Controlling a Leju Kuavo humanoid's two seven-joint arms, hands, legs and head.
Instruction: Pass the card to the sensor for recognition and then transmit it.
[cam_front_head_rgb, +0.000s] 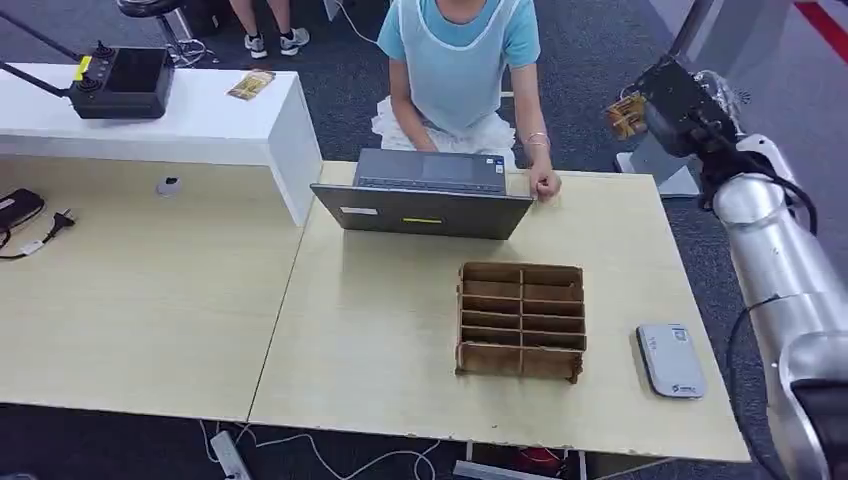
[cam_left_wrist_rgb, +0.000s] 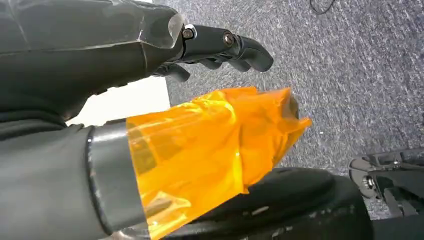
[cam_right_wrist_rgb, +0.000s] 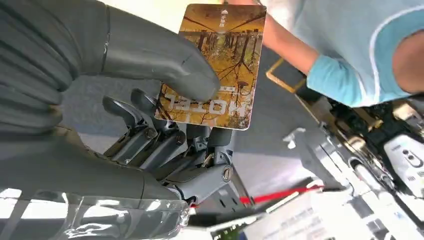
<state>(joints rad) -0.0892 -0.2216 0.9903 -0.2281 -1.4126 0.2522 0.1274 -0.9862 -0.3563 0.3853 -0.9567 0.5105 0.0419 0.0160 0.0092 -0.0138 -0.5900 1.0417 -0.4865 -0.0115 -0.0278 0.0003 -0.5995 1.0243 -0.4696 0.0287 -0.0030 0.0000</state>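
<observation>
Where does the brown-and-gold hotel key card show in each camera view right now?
Head view: the brown-and-gold hotel key card is at upper right, held in the right hand, off the table's far corner.
Right wrist view: card pinched under the thumb.
Left wrist view: not in it.
Shared landmark: the person's light-blue shirt.

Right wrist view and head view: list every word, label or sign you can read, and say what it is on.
"HOTEL", shown upside down in the right wrist view: on the card held by the right hand.
Smaller print above "HOTEL" on that card: too small to read.
Small mark on the white reader on the table: too small to read.
Sticker on the laptop: blurred, unreadable.
</observation>
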